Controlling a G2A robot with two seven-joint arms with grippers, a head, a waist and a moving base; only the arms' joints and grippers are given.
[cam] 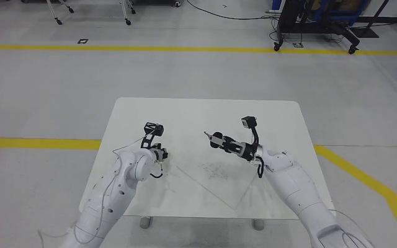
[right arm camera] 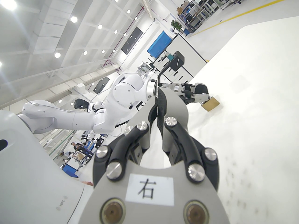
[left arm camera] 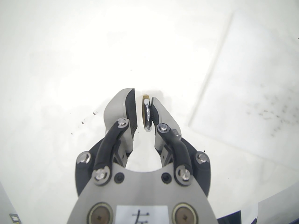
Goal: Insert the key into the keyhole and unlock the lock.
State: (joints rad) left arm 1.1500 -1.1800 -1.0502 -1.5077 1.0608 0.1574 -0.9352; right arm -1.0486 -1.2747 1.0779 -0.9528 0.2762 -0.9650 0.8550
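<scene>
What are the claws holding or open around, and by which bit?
Left claw is part open around the brass padlock's silver shackle end. Right claw seems to pinch a thin silver key by its head.

seen from my remote desk: glossy white shells round the left arm (cam: 127,177) and right arm (cam: 291,177). the left gripper (left arm camera: 142,108) and right gripper (right arm camera: 157,100) are grey metal with ribbed black pads (left arm camera: 130,108), black linkages, silver screws (right arm camera: 195,171) and a white label (right arm camera: 149,188) bearing one black character.
</scene>
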